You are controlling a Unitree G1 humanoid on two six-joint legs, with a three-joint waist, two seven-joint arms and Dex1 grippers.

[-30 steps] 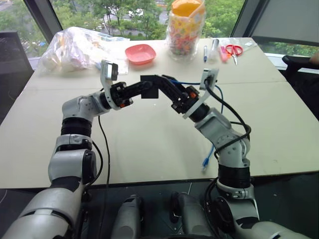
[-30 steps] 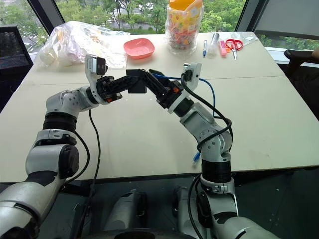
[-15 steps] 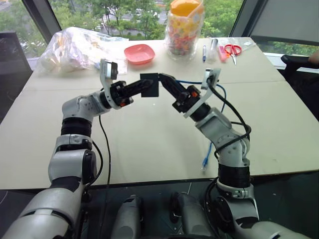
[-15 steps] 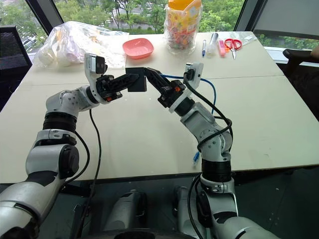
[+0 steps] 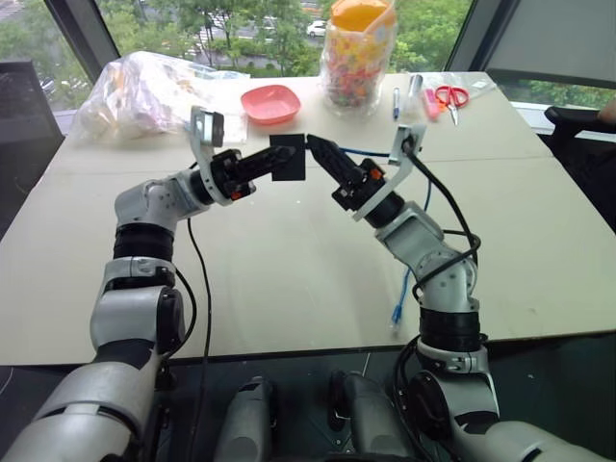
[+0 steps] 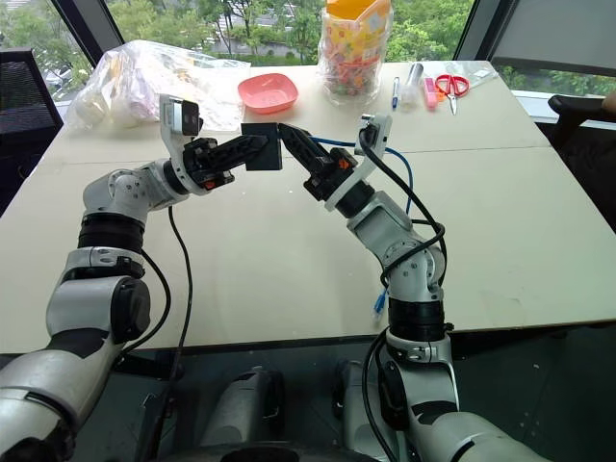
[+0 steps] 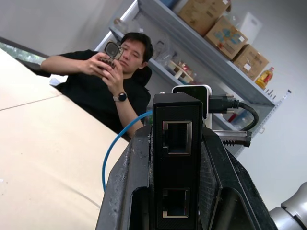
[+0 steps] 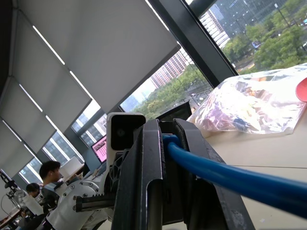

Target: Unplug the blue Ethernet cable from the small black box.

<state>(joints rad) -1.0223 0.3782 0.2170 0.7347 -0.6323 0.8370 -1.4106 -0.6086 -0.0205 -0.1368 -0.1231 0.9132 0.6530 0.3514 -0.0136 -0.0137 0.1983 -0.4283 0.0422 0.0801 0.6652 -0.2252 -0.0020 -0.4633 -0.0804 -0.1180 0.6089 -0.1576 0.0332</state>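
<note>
My left gripper is shut on the small black box and holds it in the air above the table. In the left wrist view the box sits between the fingers, with two empty ports facing the camera. My right gripper meets the box's right side and is shut on the blue Ethernet cable. The cable's near end is hidden between those fingers. The rest of it runs behind the right wrist and down to a loose plug near the table's front edge.
At the back of the table stand a pink bowl, a jar of colourful pieces, a plastic bag, pens and red scissors. A seated person is beyond the table's right side.
My right gripper's fingers have closed on the blue cable at the box's side. Both hands stay about where they were, the left still holding the box.
</note>
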